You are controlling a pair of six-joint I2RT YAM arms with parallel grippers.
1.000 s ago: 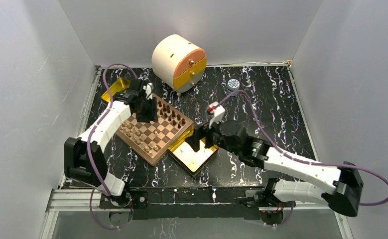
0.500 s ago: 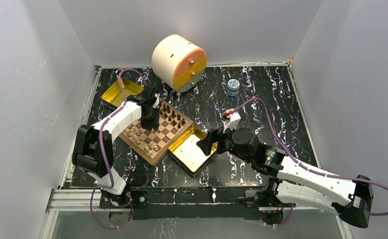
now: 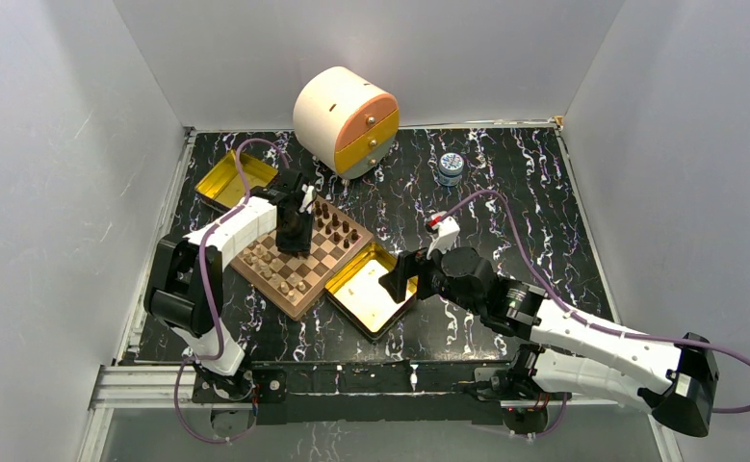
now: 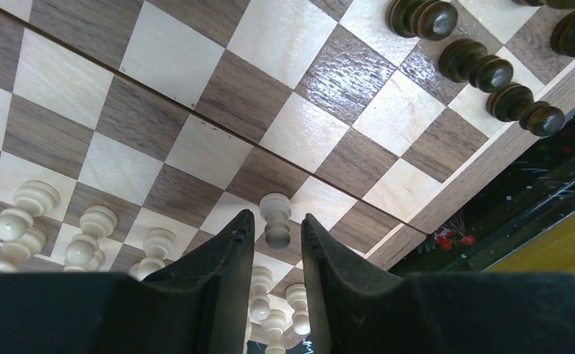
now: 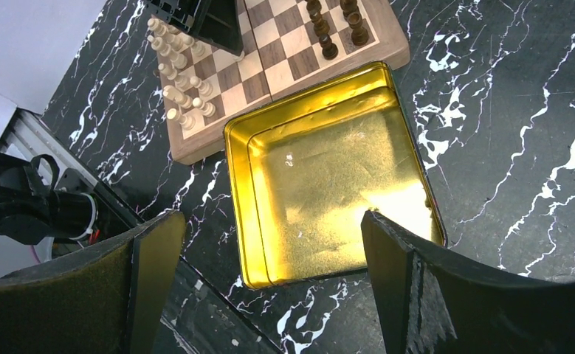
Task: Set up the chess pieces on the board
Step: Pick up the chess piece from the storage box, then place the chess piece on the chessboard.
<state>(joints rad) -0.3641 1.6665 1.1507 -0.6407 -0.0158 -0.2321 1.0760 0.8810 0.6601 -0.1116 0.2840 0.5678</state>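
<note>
Your left claw [image 3: 295, 231] hung over the board [image 3: 329, 252], above its near-left half. In the left wrist view its two fingers stood close together with only a narrow gap, and one light pawn [image 4: 275, 212] stood upright on a square in that gap. I could not tell whether the fingers pinched it or merely flanked it.

The board lay at an angle on the black marbled counter [image 3: 515, 212], left of the middle. The light pieces [image 3: 267, 262] stood in rows along its near-left side. The dark pieces [image 3: 339, 224] lined the far-right side, and the squares between the two groups were mostly bare.

Your right claw [image 5: 273, 232] was released, jaws spread wide, and hovered over the gold tin [image 5: 328, 177]. That tin sat right against the board's near-right edge.

A second gold tin [image 3: 228, 179] lay on the counter at the far left, beyond the board. At the far edge stood a round cream box [image 3: 342, 115] with an orange and a yellow drawer. A small jar [image 3: 451, 168] stood to its right.
</note>
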